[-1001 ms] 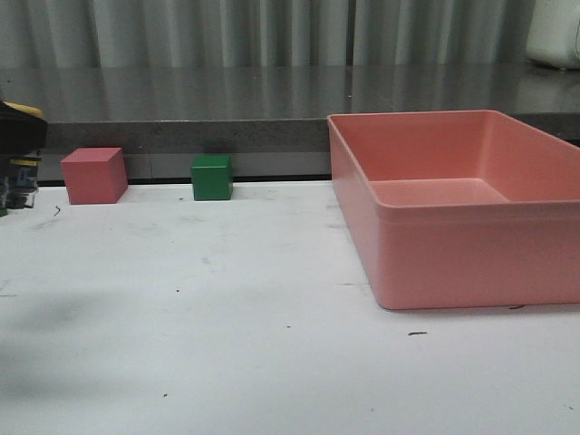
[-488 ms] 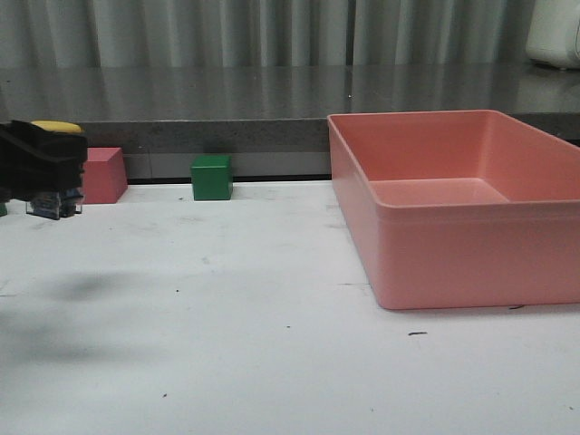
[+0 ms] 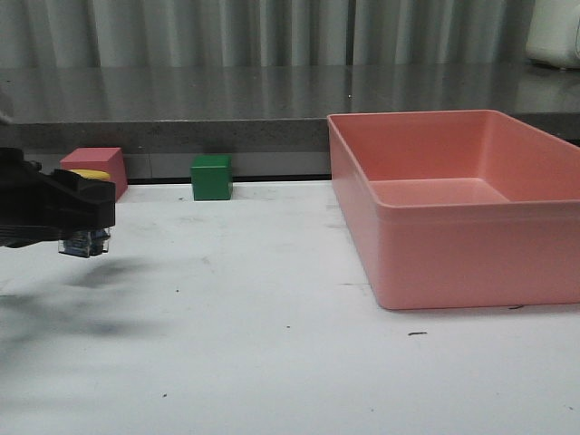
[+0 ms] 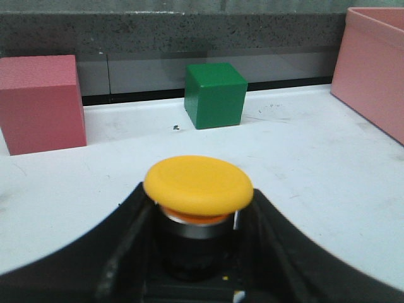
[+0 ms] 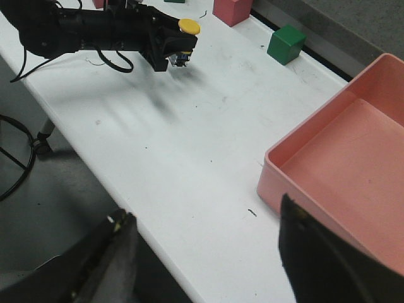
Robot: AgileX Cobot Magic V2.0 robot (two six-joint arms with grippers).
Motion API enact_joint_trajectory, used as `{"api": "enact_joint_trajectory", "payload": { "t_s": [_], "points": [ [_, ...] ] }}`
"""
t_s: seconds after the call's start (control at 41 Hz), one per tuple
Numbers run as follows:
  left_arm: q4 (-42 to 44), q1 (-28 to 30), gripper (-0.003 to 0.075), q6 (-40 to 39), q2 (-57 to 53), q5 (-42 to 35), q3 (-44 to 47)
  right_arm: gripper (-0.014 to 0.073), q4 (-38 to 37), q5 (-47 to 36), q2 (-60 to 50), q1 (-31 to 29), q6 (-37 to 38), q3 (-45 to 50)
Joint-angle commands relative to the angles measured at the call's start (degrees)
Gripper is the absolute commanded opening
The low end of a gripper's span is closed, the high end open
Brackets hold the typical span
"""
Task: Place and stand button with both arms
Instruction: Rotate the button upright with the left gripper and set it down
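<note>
Yellow cap: the button (image 4: 198, 189) shows its mushroom cap on top, a dark neck under it, and its base hangs below the claw in the front view.
Left claw (image 3: 86, 207): closed on the button around the neck, holding it upright above the table (image 3: 272, 344), clear of the surface, on the left side.
Red cube (image 3: 93, 174): just behind the held button, at the table's back edge.
Green cube (image 3: 212, 177): further right along the same edge, well apart from the button.
Handling: probably light, rigid plastic; the cap looks smooth and rounded, so likely slippery. The neck or the blocky base should give the surer hold. Top-heavy shape, so it may tip if set down tilted.
Bin (image 3: 435, 217): pink, on the right, nothing seen inside.
Right claw (image 5: 208, 259): fingers spread wide, holding nothing, high over the table's near edge.
</note>
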Motion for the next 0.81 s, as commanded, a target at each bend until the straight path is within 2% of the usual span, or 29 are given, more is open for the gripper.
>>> {"api": "enact_joint_trajectory", "payload": {
  "t_s": [0.0, 0.415, 0.659, 0.781],
  "points": [
    [-0.3, 0.1, 0.0185, -0.6, -0.5, -13.3, -2.3, 0.0500, -0.4, -3.6, 0.2, -0.1, -0.4, -1.4],
    [-0.2, 0.1, 0.0198, -0.8, 2.1, -13.3, -1.2, 0.0500, -0.4, -3.6, 0.2, -0.1, -0.4, -1.4],
    [-0.1, 0.1, 0.0374, -1.0, 2.0, -13.6, 1.3, 0.0500, -0.4, -3.6, 0.2, -0.1, -0.4, -1.4],
    [0.3, 0.1, 0.0420, -1.0, 1.5, -13.6, 2.8, 0.0500, -0.4, -3.6, 0.2, -0.1, -0.4, -1.4]
  ]
}}
